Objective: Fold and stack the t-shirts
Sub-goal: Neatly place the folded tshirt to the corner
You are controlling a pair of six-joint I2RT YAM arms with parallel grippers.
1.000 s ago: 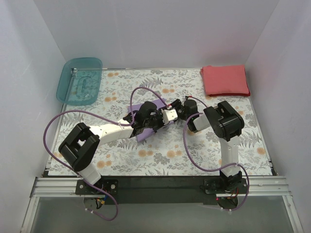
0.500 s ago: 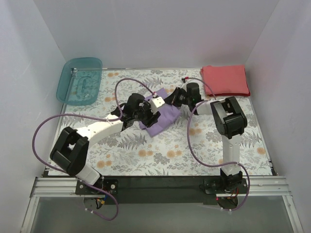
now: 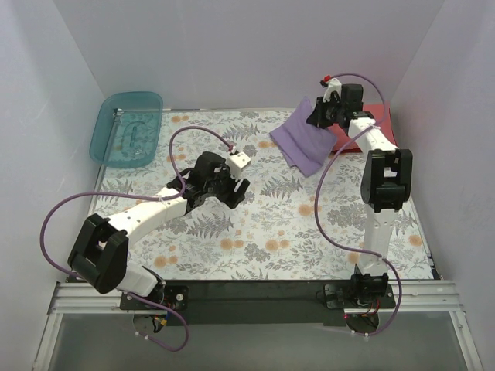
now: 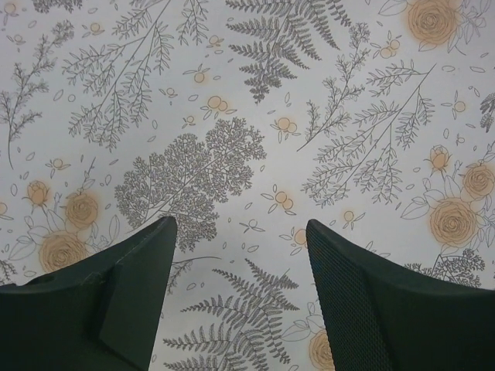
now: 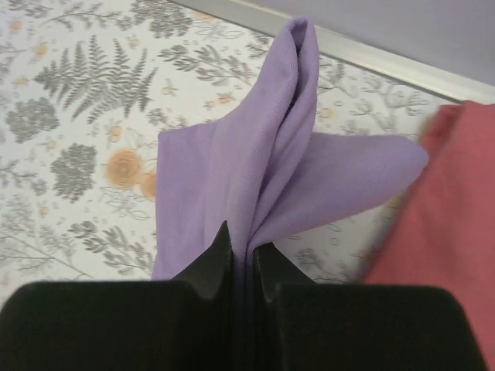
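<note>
lifted off the table since earlier, the lavender shirt hangs beside the coral-red shirt, clamped tight by the right gripper; the left gripper, well apart, gapes empty.

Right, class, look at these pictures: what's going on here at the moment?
Two robot arms are working on shirts. The right tool is shut on the purple shirt, which hangs bunched from it at the far right of the table. Next to it, the red shirt lies folded in the far right corner. The left tool is open and empty above the middle of the table. A teal bin sits at the far left. The shirts are not yet stacked.
</note>
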